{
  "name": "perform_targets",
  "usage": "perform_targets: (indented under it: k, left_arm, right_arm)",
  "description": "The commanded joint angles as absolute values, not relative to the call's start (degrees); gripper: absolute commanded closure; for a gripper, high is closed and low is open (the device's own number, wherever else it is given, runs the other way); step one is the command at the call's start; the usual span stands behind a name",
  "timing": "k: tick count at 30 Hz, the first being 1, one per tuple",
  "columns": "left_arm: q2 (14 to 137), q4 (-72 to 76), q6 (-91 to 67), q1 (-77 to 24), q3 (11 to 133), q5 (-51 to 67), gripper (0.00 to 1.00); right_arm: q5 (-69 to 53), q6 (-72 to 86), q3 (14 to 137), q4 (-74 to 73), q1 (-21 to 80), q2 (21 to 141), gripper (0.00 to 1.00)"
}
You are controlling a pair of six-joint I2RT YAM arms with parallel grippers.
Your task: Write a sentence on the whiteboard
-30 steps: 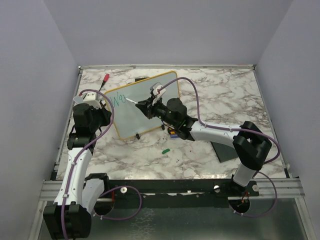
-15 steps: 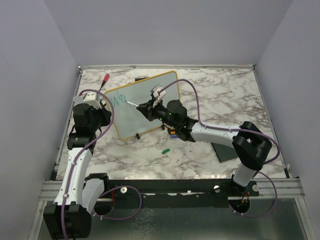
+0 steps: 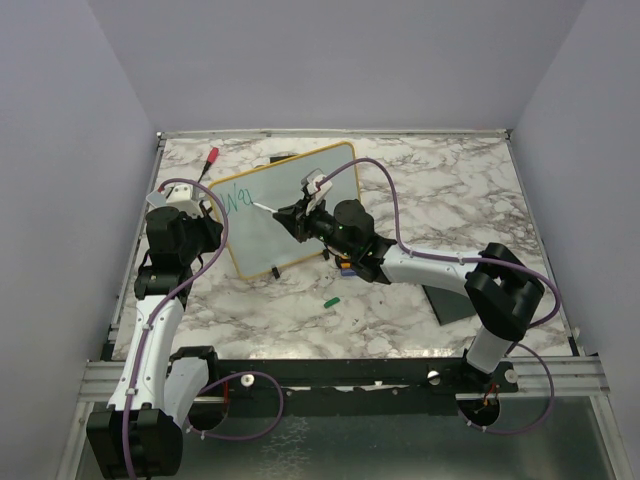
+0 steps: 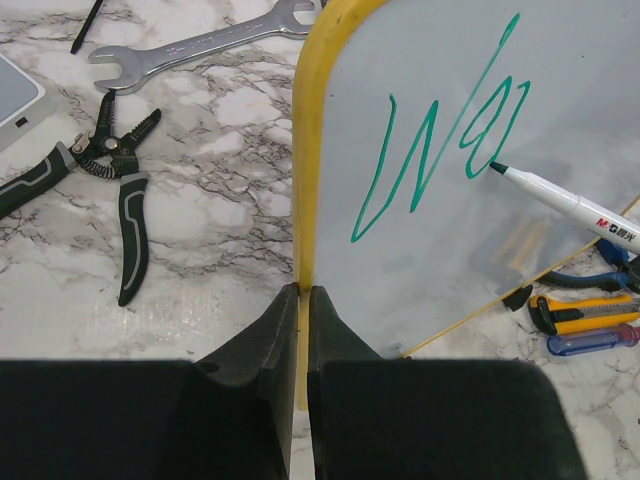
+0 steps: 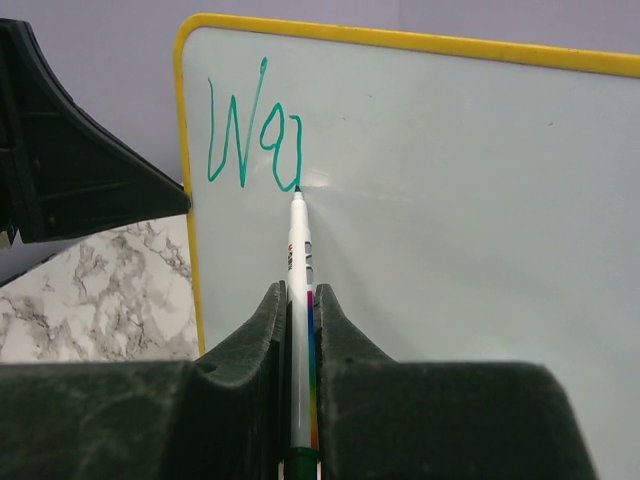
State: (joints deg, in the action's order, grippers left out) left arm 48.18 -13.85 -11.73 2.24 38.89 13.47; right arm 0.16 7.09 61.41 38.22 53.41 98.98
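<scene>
Overhead, room: plain grey-lilac walls close in three sides of a table (image 3: pixel 450 190) with a white, grey-veined marble look.
Overhead, whiteboard (image 3: pixel 270 235): rounded rectangle with a yellow frame and small black feet, standing left of centre, skewed to the table edges.
Overhead, sentence (image 3: pixel 238 198): teal strokes near the board's top left corner, too small to read.
Overhead, clutter: red-tipped tool (image 3: pixel 211 157) beyond the board; small green piece (image 3: pixel 332 299) in front; flat black pad (image 3: pixel 448 300) partly under the right arm.
Left wrist, left gripper (image 4: pixel 303 292): matte black fingers pinched on the frame's edge.
Left wrist, writing: "Wa", with the white marker (image 4: pixel 570 205) tip touching the a's foot; barrel cut off at the right.
Left wrist, tools: steel wrench (image 4: pixel 200 45) and black-handled pliers (image 4: pixel 125 200) on the marble; yellow knife (image 4: pixel 580 310) just past the board's lower edge.
Right wrist, right gripper (image 5: pixel 301 290): fingers clamped on the marker barrel, tip on the glossy board.
Right wrist, hidden: the board's right and lower parts run out of view.
</scene>
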Motion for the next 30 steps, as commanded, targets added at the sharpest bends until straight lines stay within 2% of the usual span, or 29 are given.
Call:
perform_targets:
  k: [1, 17, 30]
  left_arm:
    - [48.08, -13.69, -11.99, 2.01, 39.33, 15.67, 0.92]
    - [48.08, -13.71, -12.01, 1.95, 39.29, 15.80, 0.92]
    - [47.90, -13.69, -12.01, 1.98, 39.27, 15.73, 0.92]
  right_arm:
    - [4.59, 6.71, 62.31, 39.32, 52.95, 98.58, 0.99]
    - [6.43, 5.10, 65.04, 40.47, 52.91, 99.19, 0.99]
    - [8.95, 5.87, 61.89, 41.06, 52.91, 97.48, 0.99]
